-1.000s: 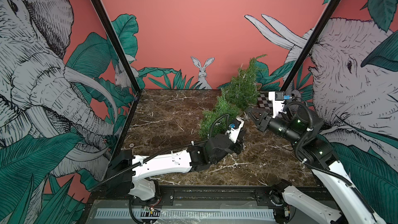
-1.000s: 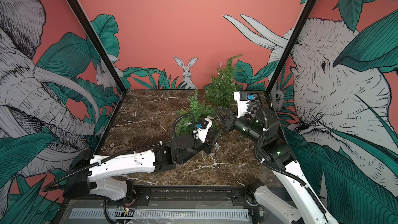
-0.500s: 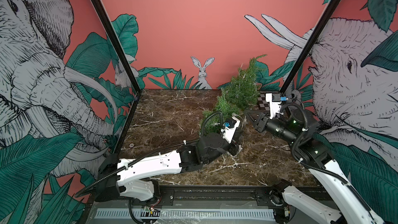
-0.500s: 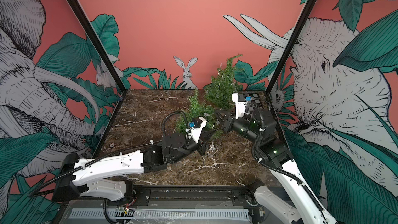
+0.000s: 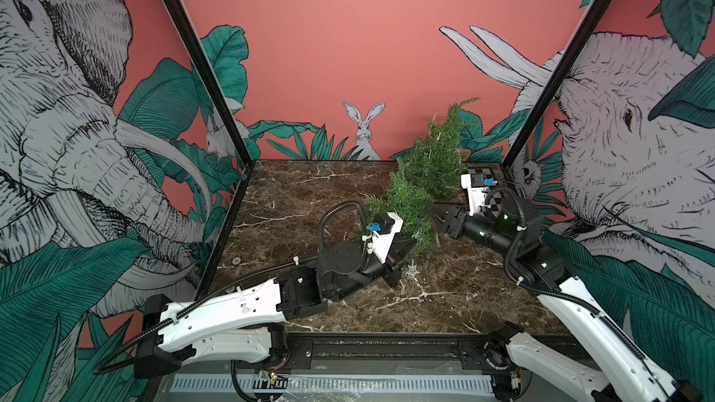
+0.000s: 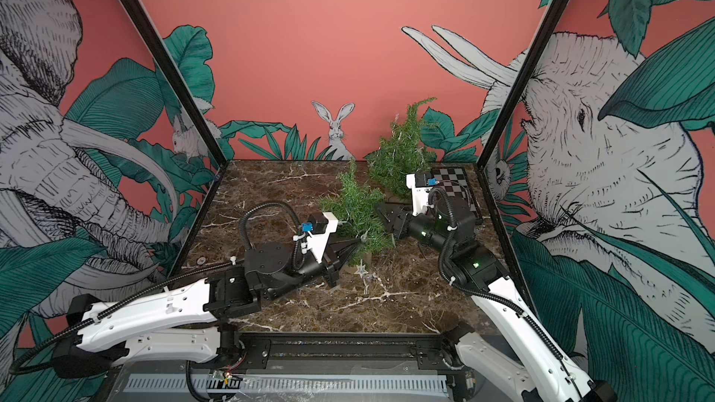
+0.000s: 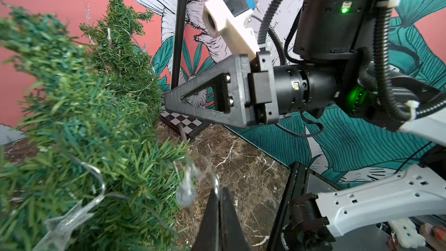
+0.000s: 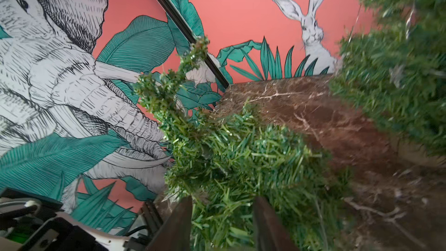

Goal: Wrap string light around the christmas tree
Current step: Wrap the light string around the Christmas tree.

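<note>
No words, numbers or brand names can be read on anything here. A small black-and-white label (image 5: 271,383) sits at the near edge, just below the worktop (image 5: 309,195), but its marks are too tiny to read.

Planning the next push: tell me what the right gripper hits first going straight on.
The nearer christmas tree: its branches sit just ahead of the right gripper and its open fingers, though depth is unclear.
</note>
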Robot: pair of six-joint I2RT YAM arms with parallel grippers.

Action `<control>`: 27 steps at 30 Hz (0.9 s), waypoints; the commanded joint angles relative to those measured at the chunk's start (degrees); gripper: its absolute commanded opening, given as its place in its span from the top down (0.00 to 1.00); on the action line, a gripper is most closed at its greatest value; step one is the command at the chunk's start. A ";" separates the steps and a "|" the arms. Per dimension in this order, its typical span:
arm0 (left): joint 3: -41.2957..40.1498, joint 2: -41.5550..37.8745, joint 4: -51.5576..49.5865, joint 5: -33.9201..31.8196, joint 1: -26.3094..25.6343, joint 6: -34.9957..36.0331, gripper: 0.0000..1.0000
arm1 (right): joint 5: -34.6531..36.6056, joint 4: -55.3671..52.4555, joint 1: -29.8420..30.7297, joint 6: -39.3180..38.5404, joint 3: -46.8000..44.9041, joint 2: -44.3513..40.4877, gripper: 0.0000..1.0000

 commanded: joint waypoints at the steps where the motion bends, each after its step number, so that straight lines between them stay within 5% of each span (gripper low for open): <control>1: -1.40 -2.93 -2.94 -3.21 -0.19 -1.35 1.00 | 2.47 3.15 0.20 -1.57 0.26 -1.52 0.48; 16: -7.87 -9.48 -2.08 -11.04 -0.14 -4.04 1.00 | 27.29 -7.59 -0.19 -2.48 -0.15 -8.74 0.31; 20: -9.30 -11.22 -2.12 -14.11 -0.16 -4.88 1.00 | 27.15 -10.69 -2.06 -0.12 -0.01 -6.72 0.30; 27: -9.21 -12.26 -5.99 -22.51 -0.14 -5.51 1.00 | 15.55 -3.70 -8.51 8.97 -8.73 -3.12 0.33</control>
